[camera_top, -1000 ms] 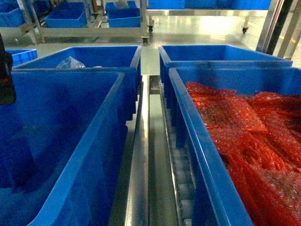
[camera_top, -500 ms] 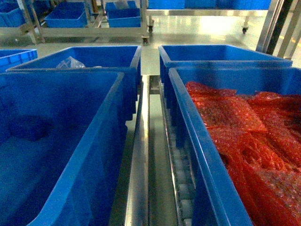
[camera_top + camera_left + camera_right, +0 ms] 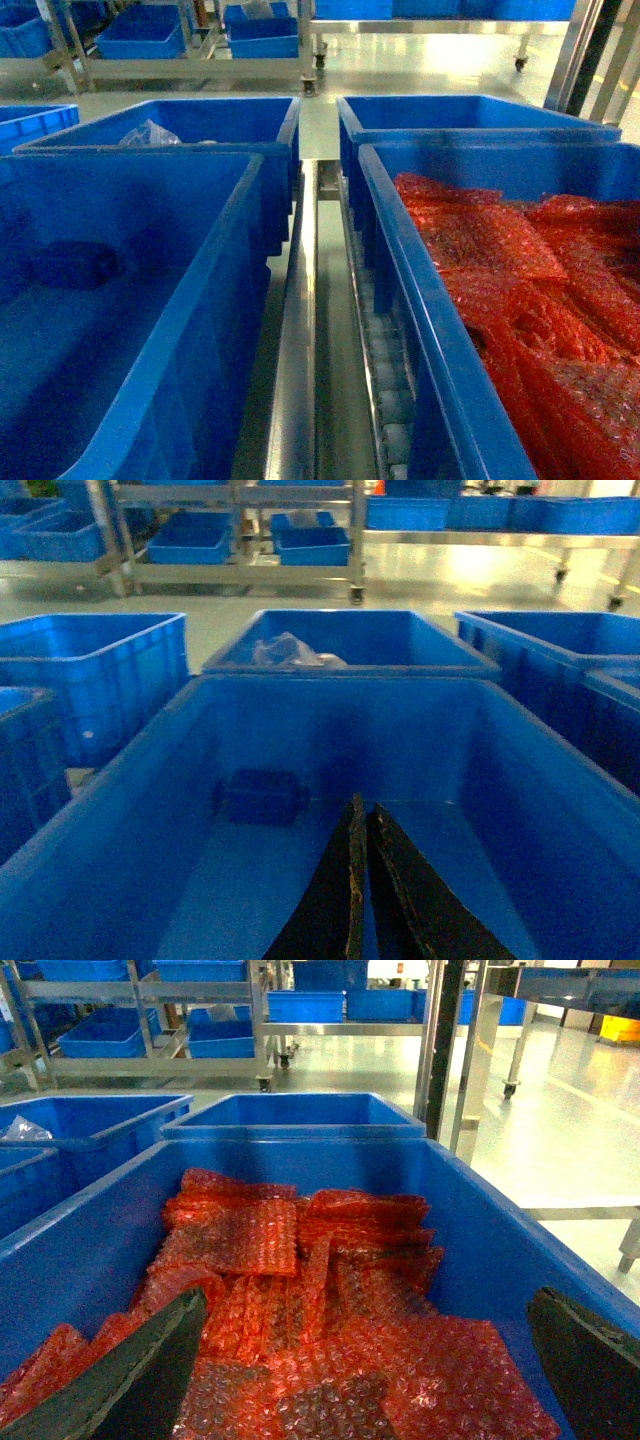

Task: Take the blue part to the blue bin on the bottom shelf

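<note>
The blue part lies on the floor of the blue bin, near its far wall, just ahead of the left pincer, whose two dark fingers are pressed together and hold nothing. In the head view it shows only as a dim dark block, probably resting flat. The right pincer hangs spread wide over red bubble-wrap packs in the neighbouring crate.
</note>
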### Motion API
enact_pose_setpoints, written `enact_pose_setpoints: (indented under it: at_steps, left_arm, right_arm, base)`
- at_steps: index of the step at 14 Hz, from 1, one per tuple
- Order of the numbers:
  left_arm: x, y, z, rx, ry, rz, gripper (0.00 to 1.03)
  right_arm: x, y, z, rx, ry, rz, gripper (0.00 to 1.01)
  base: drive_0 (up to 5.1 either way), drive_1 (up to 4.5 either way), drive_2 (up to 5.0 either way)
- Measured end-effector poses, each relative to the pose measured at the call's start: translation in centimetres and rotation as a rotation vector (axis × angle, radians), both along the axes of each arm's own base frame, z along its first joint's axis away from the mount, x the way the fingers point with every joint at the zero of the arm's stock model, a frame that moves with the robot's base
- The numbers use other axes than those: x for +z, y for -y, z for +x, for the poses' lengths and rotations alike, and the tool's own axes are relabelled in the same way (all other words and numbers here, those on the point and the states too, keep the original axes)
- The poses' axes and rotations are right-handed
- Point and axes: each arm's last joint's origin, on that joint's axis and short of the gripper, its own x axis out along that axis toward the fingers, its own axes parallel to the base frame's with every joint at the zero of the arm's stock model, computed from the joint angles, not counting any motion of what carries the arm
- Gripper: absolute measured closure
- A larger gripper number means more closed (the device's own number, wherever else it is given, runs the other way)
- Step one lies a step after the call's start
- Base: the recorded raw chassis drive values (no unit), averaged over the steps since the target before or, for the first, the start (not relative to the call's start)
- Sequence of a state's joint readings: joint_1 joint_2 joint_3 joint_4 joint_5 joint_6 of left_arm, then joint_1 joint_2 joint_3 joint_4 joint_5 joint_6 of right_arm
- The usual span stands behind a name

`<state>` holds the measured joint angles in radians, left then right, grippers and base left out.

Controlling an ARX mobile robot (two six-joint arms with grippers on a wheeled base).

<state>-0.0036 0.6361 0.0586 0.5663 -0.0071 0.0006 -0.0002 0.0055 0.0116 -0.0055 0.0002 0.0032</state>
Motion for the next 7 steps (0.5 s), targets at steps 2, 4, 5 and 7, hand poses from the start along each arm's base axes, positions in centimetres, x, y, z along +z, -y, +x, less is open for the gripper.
enact_pose_setpoints:
  at_steps: [2, 4, 5, 7]
  left_arm:
    - [-0.5, 0.0, -0.7, -0.006, 0.036, 0.0, 1.01]
    - [-0.9, 0.0, -1.2, -0.005, 0.002, 0.0, 1.01]
    - [-0.8, 0.0, -1.3, -0.006, 0.005, 0.0, 1.01]
    - [-0.7, 0.0, -1.5, -0.006, 0.018, 0.0, 1.01]
  right_arm:
    - [0.0, 0.0, 0.0, 0.0, 0.0, 0.0, 0.03]
    - [0.0, 0.0, 0.0, 0.0, 0.001, 0.0, 0.03]
    - [0.0, 0.0, 0.0, 0.0, 0.0, 0.0, 0.03]
    - [0.0, 0.0, 0.0, 0.0, 0.001, 0.0, 0.03]
  base:
    - [0.0, 0.0, 0.0]
    - [0.0, 0.0, 0.0]
    - [0.0, 0.0, 0.0]
    - [0.0, 0.0, 0.0]
